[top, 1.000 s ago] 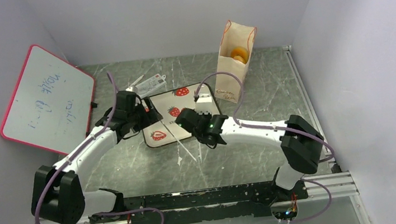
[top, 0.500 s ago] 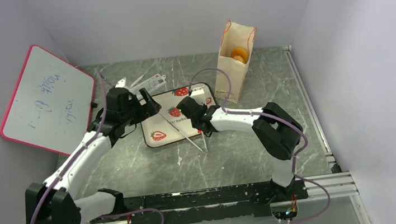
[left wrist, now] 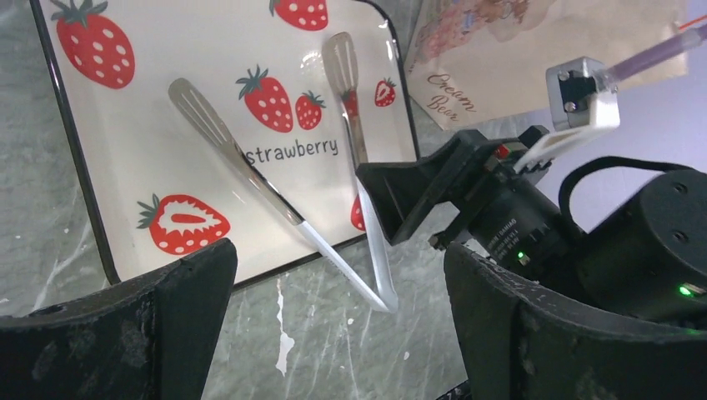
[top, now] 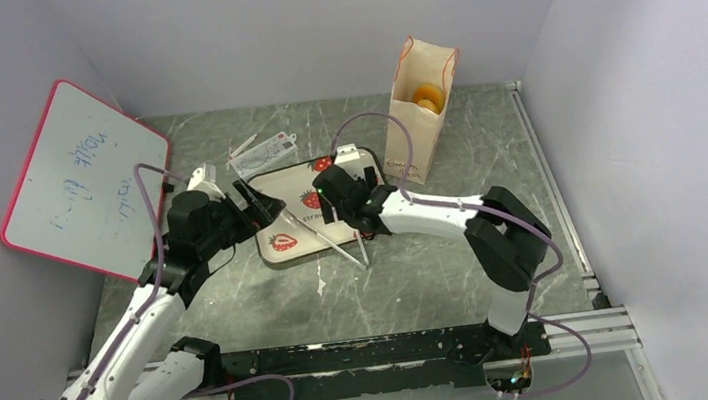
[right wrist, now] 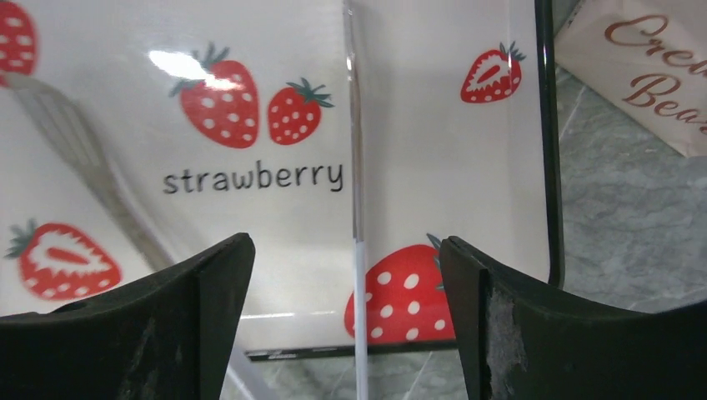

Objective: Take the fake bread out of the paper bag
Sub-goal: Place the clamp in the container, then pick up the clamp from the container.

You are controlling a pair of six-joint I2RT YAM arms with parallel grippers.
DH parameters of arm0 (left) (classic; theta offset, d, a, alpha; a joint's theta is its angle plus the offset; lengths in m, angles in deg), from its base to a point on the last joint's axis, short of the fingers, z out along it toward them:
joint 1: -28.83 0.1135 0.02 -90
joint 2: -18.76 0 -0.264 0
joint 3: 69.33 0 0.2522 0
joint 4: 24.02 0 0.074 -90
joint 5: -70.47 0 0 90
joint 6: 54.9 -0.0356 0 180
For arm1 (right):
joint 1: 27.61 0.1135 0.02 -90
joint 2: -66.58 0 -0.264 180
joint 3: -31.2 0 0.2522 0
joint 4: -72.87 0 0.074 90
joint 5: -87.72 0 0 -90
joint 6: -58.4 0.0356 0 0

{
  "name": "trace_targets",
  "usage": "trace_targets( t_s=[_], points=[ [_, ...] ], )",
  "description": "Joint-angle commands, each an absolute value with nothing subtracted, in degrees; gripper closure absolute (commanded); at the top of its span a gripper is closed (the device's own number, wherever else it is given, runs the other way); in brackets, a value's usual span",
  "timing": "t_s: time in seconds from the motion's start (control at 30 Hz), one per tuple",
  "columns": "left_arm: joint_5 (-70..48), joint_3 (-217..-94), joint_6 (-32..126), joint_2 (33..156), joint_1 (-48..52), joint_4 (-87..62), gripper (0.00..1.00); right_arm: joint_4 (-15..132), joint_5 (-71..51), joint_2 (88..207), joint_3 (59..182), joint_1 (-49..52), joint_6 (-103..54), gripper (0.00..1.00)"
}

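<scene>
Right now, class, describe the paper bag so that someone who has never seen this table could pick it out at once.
On the grey marbled table, look to the far edge, just right of the cream strawberry-printed tray. There stands the tall cream paper bag, upright and open-topped. Only it has thin orange-red loop handles and a glossy orange toy pastry showing inside.
</scene>
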State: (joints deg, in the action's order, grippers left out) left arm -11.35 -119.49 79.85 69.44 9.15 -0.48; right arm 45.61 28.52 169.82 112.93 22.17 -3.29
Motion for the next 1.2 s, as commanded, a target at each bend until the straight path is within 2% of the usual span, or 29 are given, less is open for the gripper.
trace_targets(
  t_s=[0.0,0.23,0.33,0.7,0.83,1.17],
  points=[
    [-12.02,-121.42,76.97,65.44,9.63,3.55,0.02,48.46,30.33,164.5,108.94,25.47,-7.15,0.13],
    [-14.32,-123.08,74.85,62.75,9.58,8.73,0.02,54.99,28.58,161.53,100.65,27.99,-4.72,0.11],
    [-14.5,-123.94,73.78,62.54,9.58,10.72,0.02,55.94,31.23,162.11,100.29,29.03,-5.62,0.09],
    [-16.34,-126.87,72.01,62.9,9.63,14.91,0.02,62.54,28.07,164.15,97.4,29.35,-5.57,0.07],
    [-16.58,-126.52,72.27,62.8,9.58,14.97,0.02,63.5,27.17,164.9,97.1,29.36,-5.92,0.01],
    [-17.63,-126.84,71.84,63.15,9.58,16.13,0.02,65.81,25.2,166.83,96.61,29.37,-7.08,0.0]
  ],
)
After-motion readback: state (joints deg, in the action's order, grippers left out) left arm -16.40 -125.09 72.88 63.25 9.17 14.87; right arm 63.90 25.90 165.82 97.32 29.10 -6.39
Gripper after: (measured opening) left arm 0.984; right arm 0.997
